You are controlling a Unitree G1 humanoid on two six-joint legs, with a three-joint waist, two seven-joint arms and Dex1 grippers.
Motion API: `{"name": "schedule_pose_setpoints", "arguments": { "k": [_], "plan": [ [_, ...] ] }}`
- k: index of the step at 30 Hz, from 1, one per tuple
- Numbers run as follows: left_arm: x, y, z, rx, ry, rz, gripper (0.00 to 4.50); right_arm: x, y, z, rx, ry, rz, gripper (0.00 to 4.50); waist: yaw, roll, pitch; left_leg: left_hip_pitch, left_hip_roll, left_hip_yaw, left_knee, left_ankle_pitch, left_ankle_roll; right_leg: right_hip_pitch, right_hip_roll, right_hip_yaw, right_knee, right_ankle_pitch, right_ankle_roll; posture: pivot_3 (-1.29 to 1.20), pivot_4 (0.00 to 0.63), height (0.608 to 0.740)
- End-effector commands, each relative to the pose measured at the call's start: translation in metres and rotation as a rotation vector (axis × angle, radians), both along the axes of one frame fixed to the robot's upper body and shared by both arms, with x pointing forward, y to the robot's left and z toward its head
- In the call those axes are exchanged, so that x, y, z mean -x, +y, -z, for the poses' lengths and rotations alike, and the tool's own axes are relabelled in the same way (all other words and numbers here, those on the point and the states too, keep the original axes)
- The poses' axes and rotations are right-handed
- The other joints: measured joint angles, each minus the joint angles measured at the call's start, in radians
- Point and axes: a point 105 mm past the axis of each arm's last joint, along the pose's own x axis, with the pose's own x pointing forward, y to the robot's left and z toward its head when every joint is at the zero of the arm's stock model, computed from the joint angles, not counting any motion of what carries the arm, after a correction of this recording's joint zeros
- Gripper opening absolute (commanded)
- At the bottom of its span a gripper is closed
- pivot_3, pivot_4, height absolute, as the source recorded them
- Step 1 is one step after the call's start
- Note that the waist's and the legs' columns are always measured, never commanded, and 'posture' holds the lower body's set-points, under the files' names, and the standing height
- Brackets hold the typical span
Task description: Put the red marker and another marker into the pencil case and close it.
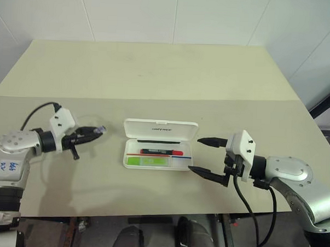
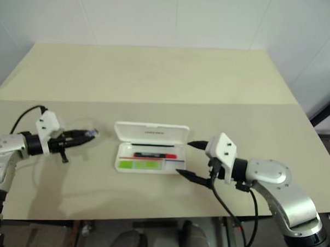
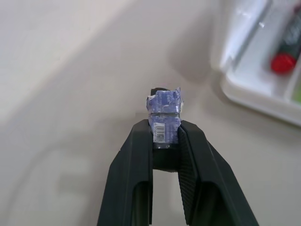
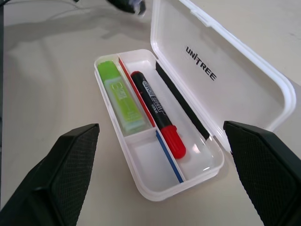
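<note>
Beside pencil case [image 1: 160, 144], right claw [image 1: 206, 155] agape.

I see a white pencil case [image 4: 221, 75] with black lettering, a red-capped dark-barrelled red marker [image 4: 157, 115], a lime-green marker [image 4: 120, 101], and a blue-violet patterned object [image 3: 163, 113] on a beige table [image 1: 156, 74].

Glossy white plastic pencil case [image 4: 244, 70] on matt beige table [image 1: 156, 74]

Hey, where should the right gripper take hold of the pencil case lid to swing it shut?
Probably the lid's free long edge, approached from the far side, behind the pencil case. The lid stands open, hinged along the tray's rear, so pushing that raised edge forward and down should fold it over. The right gripper is open beside the case.
</note>
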Motion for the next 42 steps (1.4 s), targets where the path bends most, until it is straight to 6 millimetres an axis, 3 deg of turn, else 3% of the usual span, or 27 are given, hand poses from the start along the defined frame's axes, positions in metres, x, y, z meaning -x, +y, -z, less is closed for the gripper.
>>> {"name": "schedule_pose_setpoints", "arguments": {
  "k": [1, 6, 12, 15, 18, 21, 24, 30, 34, 39, 42],
  "plan": [
    [-0.002, -0.005, -0.044, 0.028, -0.147, 0.038, 0.37, 0.009, -0.005, -0.014, -0.015, -0.062, -0.017, 4.5, 0.002, 0.0, 0.0, 0.0, 0.0, 0.0, 0.0, 0.0, 0.0, 0.0, 0.0, 0.0, 0.0, 0.0, 0.0, 0.0, 0.15, 0.74],
    [-0.004, -0.032, -0.075, 0.073, -0.236, 0.154, 0.37, 0.019, -0.01, -0.025, -0.081, -0.1, -0.039, 4.5, 0.004, 0.0, 0.0, 0.0, -0.001, 0.0, 0.0, 0.0, 0.0, 0.0, 0.0, 0.0, 0.0, 0.0, 0.0, 0.0, 0.15, 0.74],
    [-0.002, -0.078, -0.091, 0.141, -0.267, 0.336, 0.37, 0.037, -0.014, -0.04, -0.157, -0.143, -0.093, 4.5, 0.014, -0.001, 0.0, 0.0, -0.001, 0.0, 0.001, 0.001, -0.001, 0.001, 0.001, 0.001, 0.0, 0.001, 0.001, 0.0, 0.15, 0.74],
    [0.001, -0.103, -0.093, 0.156, -0.268, 0.449, 0.37, 0.047, -0.026, -0.038, -0.15, -0.141, -0.109, 4.5, 0.023, -0.001, 0.0, 0.0, -0.001, 0.0, 0.001, 0.002, -0.001, 0.001, 0.001, 0.001, 0.0, 0.001, 0.001, 0.0, 0.15, 0.74],
    [0.004, -0.116, -0.097, 0.17, -0.274, 0.509, 0.37, 0.052, -0.035, -0.034, -0.126, -0.129, -0.105, 4.5, 0.023, -0.002, 0.0, 0.0, -0.001, 0.0, 0.002, 0.002, 0.0, 0.001, 0.002, 0.002, 0.0, 0.001, 0.002, 0.0, 0.15, 0.74],
    [0.013, -0.139, -0.104, 0.204, -0.269, 0.629, 0.37, 0.066, -0.053, -0.019, -0.043, -0.076, -0.091, 4.5, 0.027, -0.003, 0.001, 0.0, -0.002, 0.0, 0.002, 0.002, 0.0, 0.002, 0.002, 0.003, 0.0, 0.001, 0.003, 0.0, 0.15, 0.74],
    [0.025, -0.152, -0.103, 0.223, -0.243, 0.755, 0.37, 0.075, -0.064, -0.006, 0.017, -0.037, -0.081, 4.5, 0.028, -0.003, 0.001, 0.0, -0.002, 0.0, 0.002, 0.002, 0.0, 0.002, 0.002, 0.004, -0.001, 0.002, 0.003, 0.0, 0.15, 0.74],
    [0.033, -0.174, -0.098, 0.222, -0.207, 0.849, 0.37, 0.087, -0.071, 0.005, 0.051, -0.001, -0.057, 4.5, 0.024, -0.004, 0.002, 0.001, -0.003, 0.0, 0.004, 0.005, 0.0, 0.003, 0.002, 0.007, 0.0, 0.003, 0.005, 0.0, 0.15, 0.74],
    [0.04, -0.187, -0.094, 0.229, -0.176, 0.9, 0.37, 0.089, -0.075, 0.004, 0.016, -0.007, -0.006, 4.5, 0.026, -0.005, 0.002, 0.001, -0.003, -0.002, 0.004, 0.005, 0.0, 0.003, 0.002, 0.007, 0.001, 0.003, 0.005, 0.0, 0.15, 0.74],
    [0.04, -0.201, -0.064, 0.14, -0.085, 0.871, 0.37, 0.088, -0.091, 0.001, -0.013, -0.019, 0.076, 4.5, 0.026, -0.004, 0.002, 0.001, -0.004, -0.002, 0.004, 0.006, 0.0, 0.003, 0.002, 0.008, 0.001, 0.003, 0.005, 0.0, 0.15, 0.74],
    [0.043, -0.206, -0.058, 0.139, -0.07, 0.879, 0.37, 0.086, -0.094, -0.002, -0.027, -0.039, 0.102, 4.5, 0.026, -0.005, 0.002, 0.001, -0.004, -0.002, 0.004, 0.005, 0.0, 0.003, 0.002, 0.008, 0.0, 0.003, 0.005, 0.0, 0.15, 0.74]
  ]
}}
